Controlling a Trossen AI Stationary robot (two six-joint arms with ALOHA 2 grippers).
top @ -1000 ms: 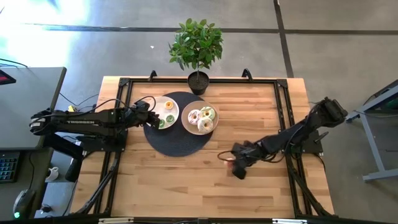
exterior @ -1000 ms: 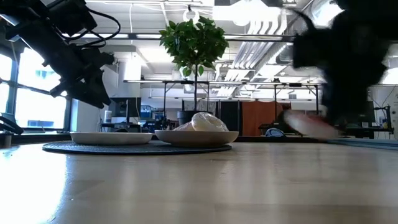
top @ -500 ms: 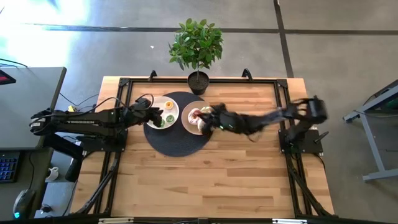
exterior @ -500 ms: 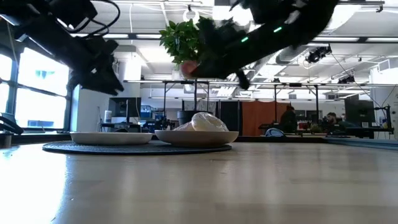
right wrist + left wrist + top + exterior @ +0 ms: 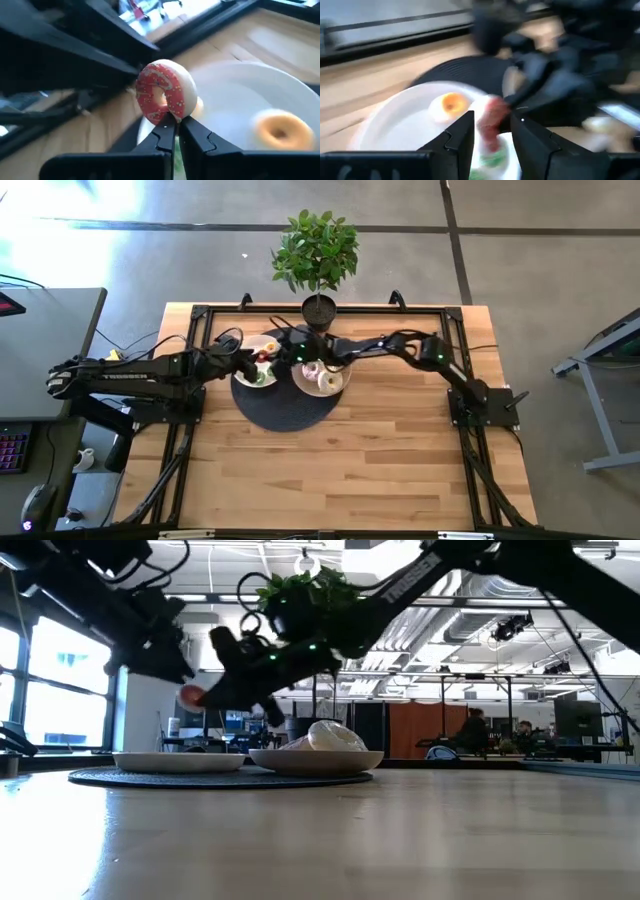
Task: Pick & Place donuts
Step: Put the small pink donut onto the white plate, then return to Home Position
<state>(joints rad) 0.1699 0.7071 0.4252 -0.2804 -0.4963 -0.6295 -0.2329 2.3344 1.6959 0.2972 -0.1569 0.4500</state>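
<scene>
1. left gripper [image 5: 247, 366]: hovers at the left edge of the left plate [image 5: 252, 347], much where it was a second ago; its jaws stand apart with nothing between them, as the left wrist view shows.
2. left plate: sits on the dark mat [image 5: 285, 405] and carries small donuts, among them a yellow ring [image 5: 451, 103] and a green one [image 5: 259, 377].
3. red donut [image 5: 162, 97]: clamped edge-on between the right jaws and held in the air above the left plate, not touching it.
4. right gripper [image 5: 270, 358]: a second ago it was low over the bare desk [image 5: 330, 470] near the right side, half a second ago over the right plate [image 5: 335, 388]; now the arm reaches across that plate to the left one, just beside the left gripper.
5. right plate: holds the larger donuts [image 5: 322, 373], untouched.
6. meaning: the carry looks nearly complete; what seems to remain is lowering and release onto the left plate, with little room between the two grippers.
</scene>
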